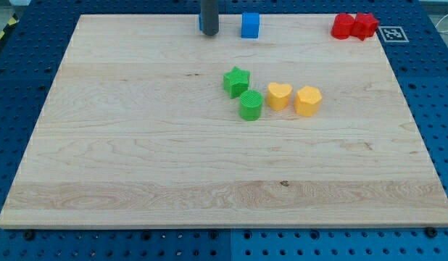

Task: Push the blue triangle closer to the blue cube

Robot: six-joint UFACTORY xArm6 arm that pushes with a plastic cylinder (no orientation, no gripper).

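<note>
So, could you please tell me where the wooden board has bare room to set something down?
The view's left half and the whole strip along the bottom edge of the wooden board are bare. The middle is crowded: green star block, green cylinder block, yellow heart block, yellow hexagonal block. The top edge holds my tip, the blue cube and two red blocks.

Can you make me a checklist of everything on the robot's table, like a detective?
Surface: wooden board, flat, lying on a blue perforated table.
Job's things: blue cube near the view's top edge; blue triangle mostly hidden behind the rod, only a blue sliver shows.
Clutter: green star, green cylinder, yellow heart, yellow block, two red blocks touching at the top right.
Hand: none; my tip sits left of the blue cube, against the blue sliver.
Cables: a thin white one at the top right corner, beyond the table.
Surroundings: black-and-white marker tag.
</note>
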